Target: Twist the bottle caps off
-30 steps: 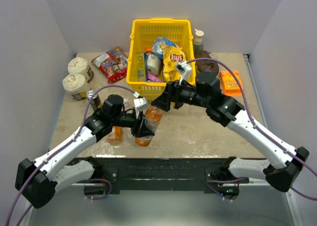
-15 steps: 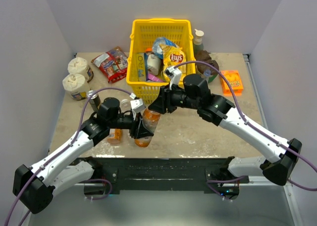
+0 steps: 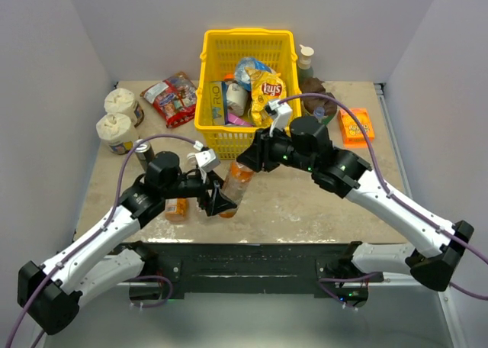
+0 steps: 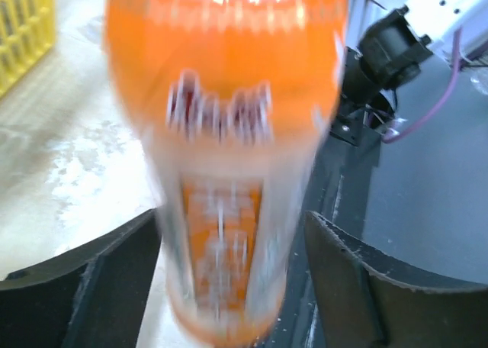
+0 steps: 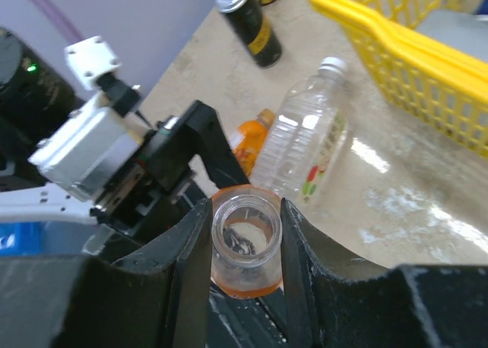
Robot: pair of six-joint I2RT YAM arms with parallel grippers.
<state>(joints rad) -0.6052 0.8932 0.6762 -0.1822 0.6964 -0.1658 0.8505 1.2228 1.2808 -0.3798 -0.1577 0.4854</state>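
Orange label, badly blurred, fills my left wrist view: the orange-labelled bottle (image 4: 229,96) sits between the two fingers (image 4: 84,287) of my left gripper (image 4: 231,226). Those jaws stand apart, one on either side of the bottle's lower body. A thin gap shows on the right side, so I record no grip there.

From overhead, the bottle leans, with its base toward the near edge of the table (image 3: 305,203) and its neck toward the yellow basket (image 3: 217,138). I cannot tell whether the base rests on the table.

My right gripper (image 5: 244,237) is closed tight on the bottle's neck. Its fingers press on each side of the clear threaded mouth, just above an orange collar ring. The mouth is uncapped, and my right wrist camera looks straight down into it.

Other task items sit left of the held bottle:
- A clear bottle (image 5: 305,146) lies on its side on the table with its white cap (image 5: 333,64) on.
- A small orange juice bottle (image 5: 248,138) sits just beside it, partly hidden behind my left arm.

A dark can (image 5: 248,20) sits beyond them, nearer the table's left edge.
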